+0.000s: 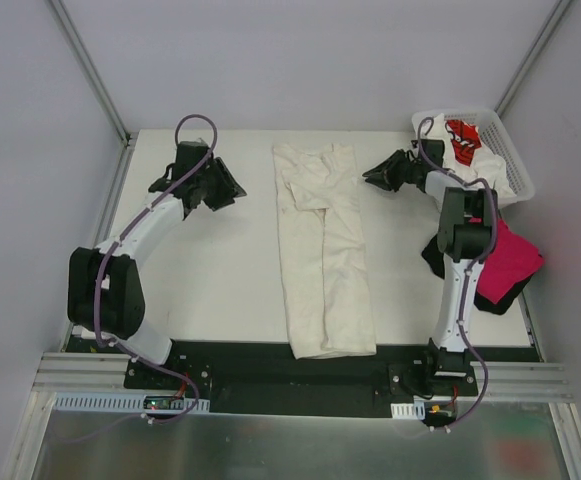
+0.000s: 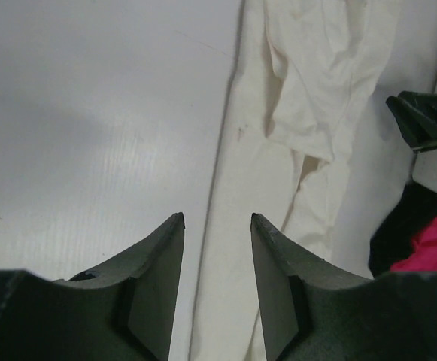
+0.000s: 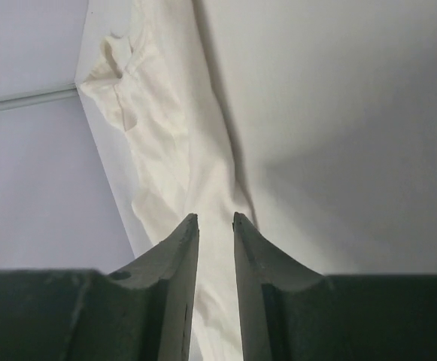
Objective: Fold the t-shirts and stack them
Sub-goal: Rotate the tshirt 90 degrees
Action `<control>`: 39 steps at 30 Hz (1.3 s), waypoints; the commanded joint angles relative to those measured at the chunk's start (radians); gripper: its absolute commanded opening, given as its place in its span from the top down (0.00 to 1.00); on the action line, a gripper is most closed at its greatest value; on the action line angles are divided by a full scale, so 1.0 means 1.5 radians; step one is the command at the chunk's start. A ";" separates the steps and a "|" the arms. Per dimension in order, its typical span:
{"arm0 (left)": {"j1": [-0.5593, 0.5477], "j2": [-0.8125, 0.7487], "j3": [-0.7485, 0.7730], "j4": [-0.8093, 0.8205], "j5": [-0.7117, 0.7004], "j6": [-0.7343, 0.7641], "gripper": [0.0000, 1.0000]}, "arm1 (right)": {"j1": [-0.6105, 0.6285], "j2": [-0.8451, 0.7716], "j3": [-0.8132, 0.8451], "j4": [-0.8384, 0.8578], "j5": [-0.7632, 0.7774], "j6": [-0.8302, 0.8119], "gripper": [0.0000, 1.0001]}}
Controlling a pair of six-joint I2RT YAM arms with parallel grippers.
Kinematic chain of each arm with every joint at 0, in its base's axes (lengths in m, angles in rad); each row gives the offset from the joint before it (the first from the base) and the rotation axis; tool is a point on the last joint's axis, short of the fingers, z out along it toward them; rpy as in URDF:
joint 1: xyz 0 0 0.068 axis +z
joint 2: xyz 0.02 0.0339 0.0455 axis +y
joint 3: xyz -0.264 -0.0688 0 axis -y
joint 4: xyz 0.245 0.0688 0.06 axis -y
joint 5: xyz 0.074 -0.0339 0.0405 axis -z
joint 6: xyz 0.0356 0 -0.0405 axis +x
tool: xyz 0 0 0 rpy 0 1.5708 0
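Observation:
A cream-white t-shirt lies folded into a long strip down the middle of the table, also seen in the left wrist view and the right wrist view. My left gripper is open and empty, left of the shirt's far end. My right gripper is open and empty, right of the shirt's far end. A white t-shirt with red print lies in the basket. A magenta-pink t-shirt lies on a black t-shirt at the right edge.
A white lattice basket stands at the back right corner. Metal frame posts rise at the back corners. The right arm's upright link stands in front of the pink and black shirts.

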 commanded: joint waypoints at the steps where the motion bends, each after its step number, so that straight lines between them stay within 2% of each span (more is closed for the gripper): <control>1: -0.050 -0.074 -0.058 0.012 0.044 0.012 0.60 | -0.001 -0.185 -0.099 -0.022 0.014 -0.065 0.72; 4: -0.075 -0.112 -0.113 0.011 0.057 0.009 0.60 | 0.005 -0.288 -0.216 -0.025 0.002 -0.101 0.71; 5: -0.078 -0.129 -0.126 0.012 0.055 0.006 0.60 | 0.005 -0.331 -0.286 -0.015 0.000 -0.111 0.71; 8: -0.086 -0.153 -0.172 0.023 0.041 -0.011 0.59 | 0.034 -0.402 -0.379 0.033 -0.004 -0.117 0.70; 12: -0.101 -0.120 -0.174 0.056 0.039 -0.022 0.59 | 0.054 -0.440 -0.484 0.040 -0.004 -0.151 0.70; 17: -0.131 -0.037 -0.137 0.061 0.090 -0.006 0.60 | 0.058 -0.438 -0.527 0.011 -0.022 -0.186 0.70; 22: -0.191 -0.034 -0.176 0.060 0.108 0.012 0.60 | 0.060 -0.505 -0.622 0.057 -0.005 -0.176 0.69; 30: -0.249 -0.124 -0.267 0.055 0.112 0.012 0.58 | 0.058 -0.613 -0.734 0.008 0.006 -0.209 0.66; 34: -0.266 -0.183 -0.302 0.041 0.112 0.012 0.57 | 0.057 -0.689 -0.780 -0.047 0.036 -0.229 0.64; 39: -0.276 -0.226 -0.348 0.025 0.112 0.016 0.55 | 0.051 -0.780 -0.822 -0.057 0.028 -0.229 0.62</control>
